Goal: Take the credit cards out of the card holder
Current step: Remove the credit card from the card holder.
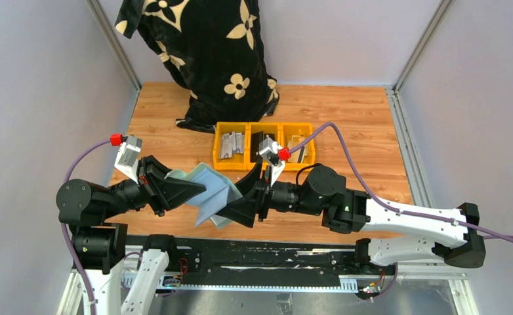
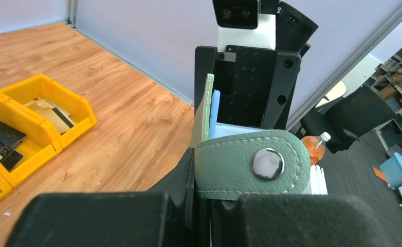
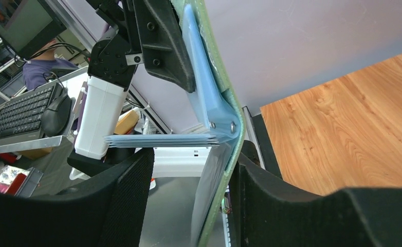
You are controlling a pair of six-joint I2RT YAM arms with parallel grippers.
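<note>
The sage-green card holder [image 1: 208,191] hangs spread open above the table between both grippers, its pale blue-grey pockets facing up. My left gripper [image 2: 205,208] is shut on one flap, just below the snap tab [image 2: 253,164]. My right gripper [image 3: 188,206] is open. The other flap of the card holder [image 3: 217,110] stands between its fingers, resting against the right finger [image 3: 271,200], with a gap to the left one. A tan credit card with a dark stripe [image 2: 50,110] and a black one [image 2: 1,136] lie in the yellow bins.
Three yellow bins [image 1: 265,131] stand in a row behind the grippers, mid-table. A black cloth with cream flowers [image 1: 208,59] hangs at the back, touching the table. Metal frame posts rise at the back corners.
</note>
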